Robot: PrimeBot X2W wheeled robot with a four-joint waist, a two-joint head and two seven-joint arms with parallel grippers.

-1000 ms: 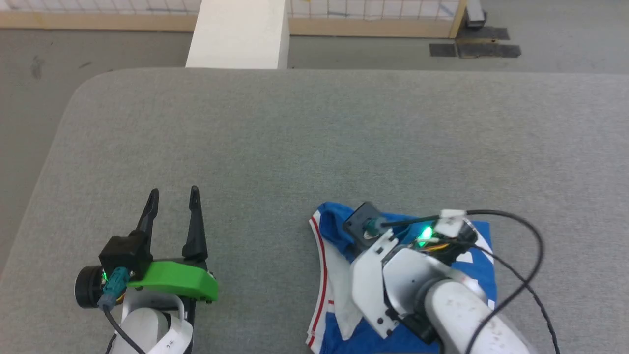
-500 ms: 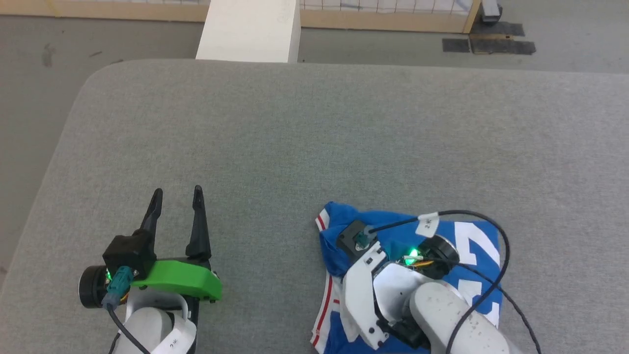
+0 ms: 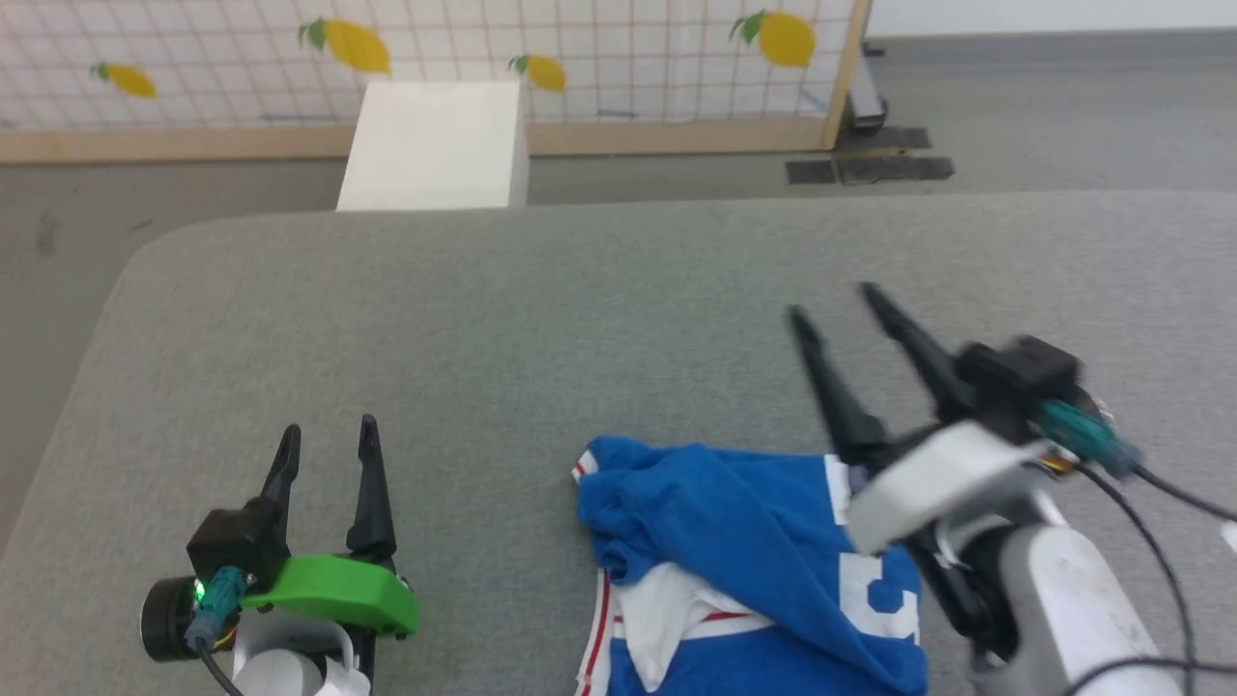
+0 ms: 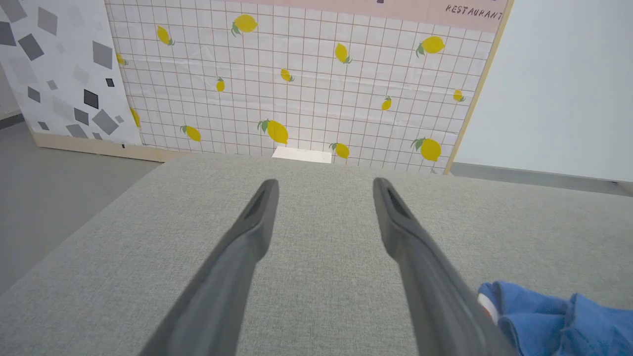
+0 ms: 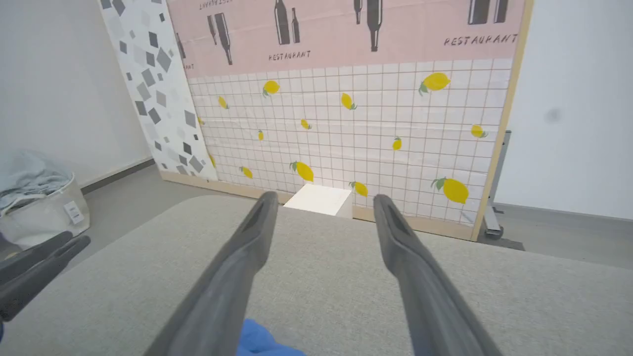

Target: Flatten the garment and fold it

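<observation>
The blue jersey (image 3: pixel 734 522) lies bunched at lower centre on the grey table (image 3: pixel 483 319). The right gripper (image 3: pixel 831 300), jaws wide and empty, hovers over its right edge, the nearer arm; the left gripper (image 3: pixel 329 425), also spread wide, sits well left.

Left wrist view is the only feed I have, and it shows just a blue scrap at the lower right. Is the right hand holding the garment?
Observer: No. The right hand is open and empty, pointing over bare table beyond the garment.
Operator: Is the garment flat yet?
Observer: No. It lies bunched, with blue folds over a white sleeve and only part of a white numeral showing.
Operator: How does my left hand sit relative to it?
Observer: The left hand is apart from it, off its left edge, with bare table between them.
</observation>
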